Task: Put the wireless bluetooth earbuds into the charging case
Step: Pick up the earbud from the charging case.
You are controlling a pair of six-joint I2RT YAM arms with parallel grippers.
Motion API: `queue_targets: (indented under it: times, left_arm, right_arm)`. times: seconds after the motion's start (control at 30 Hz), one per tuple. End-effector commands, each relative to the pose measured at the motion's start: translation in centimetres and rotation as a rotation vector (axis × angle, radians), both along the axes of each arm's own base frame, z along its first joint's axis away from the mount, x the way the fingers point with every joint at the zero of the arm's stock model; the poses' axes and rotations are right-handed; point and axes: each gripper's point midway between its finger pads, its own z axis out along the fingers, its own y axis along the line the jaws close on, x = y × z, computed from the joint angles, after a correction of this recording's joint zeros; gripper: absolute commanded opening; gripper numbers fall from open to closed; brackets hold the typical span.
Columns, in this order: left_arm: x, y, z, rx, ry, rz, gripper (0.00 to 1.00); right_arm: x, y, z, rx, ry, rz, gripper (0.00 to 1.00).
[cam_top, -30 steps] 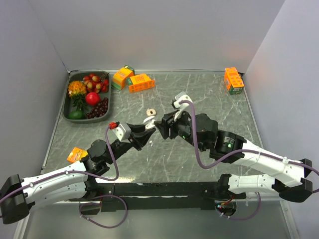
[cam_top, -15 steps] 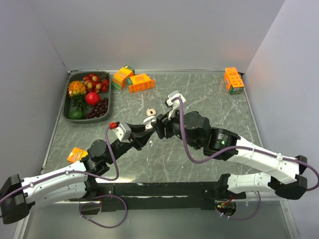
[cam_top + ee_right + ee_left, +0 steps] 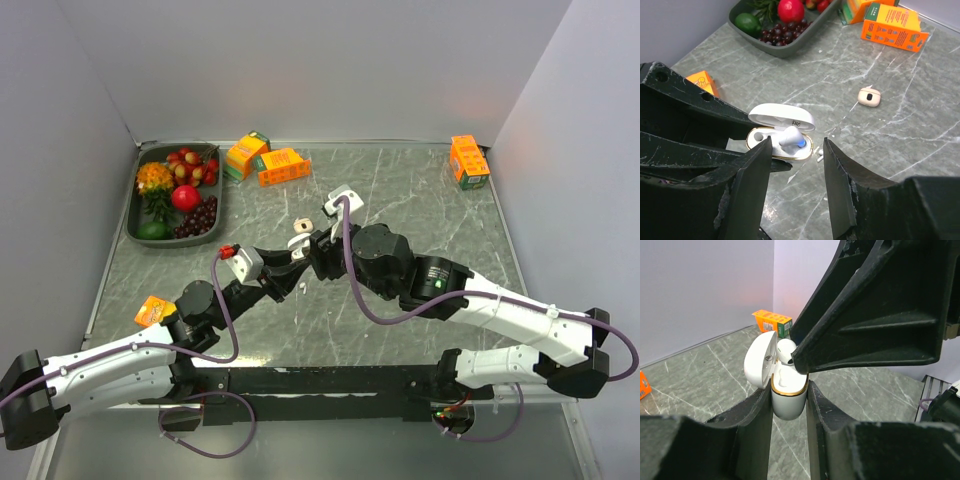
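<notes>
Two grippers meeting mid-table here. Left gripper [image 3: 789,390] is clamped on the charging case [image 3: 782,116], lid flipped open. One earbud [image 3: 790,136] stands roughly upright in one pocket with its head poking out, so I'd guess it's not pushed home yet; the pocket beside it looks empty. Right gripper [image 3: 796,144] is the nearer one, directly over it, jaws apart with the earbud just past the tips. Versus a second back, the right arm has swung in leftward, closer over the case.

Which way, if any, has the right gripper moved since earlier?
Yes: right gripper went leftward, away from the back-right orange box, toward the charging case.
</notes>
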Motion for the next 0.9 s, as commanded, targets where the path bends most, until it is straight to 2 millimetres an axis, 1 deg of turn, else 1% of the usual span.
queue_targets:
  times: [0.0, 0.53, 0.7, 0.87]
  left_arm:
    - [-0.43, 0.31, 1.99, -0.062, -0.030, -0.010, 0.01]
    - [-0.49, 0.25, 1.96, -0.057, -0.031, -0.014, 0.01]
    - [-0.51, 0.20, 1.99, -0.056, -0.033, -0.016, 0.01]
    - [-0.47, 0.25, 1.96, -0.054, -0.032, -0.013, 0.01]
  right_arm:
    - [0.52, -0.17, 2.27, 0.047, -0.016, -0.019, 0.51]
    - [1.03, 0.00, 2.04, 0.058, -0.005, -0.009, 0.46]
    - [1.15, -0.04, 1.91, 0.056, 0.000, -0.009, 0.42]
    - [1.22, -0.41, 2.14, 0.066, -0.008, -0.017, 0.28]
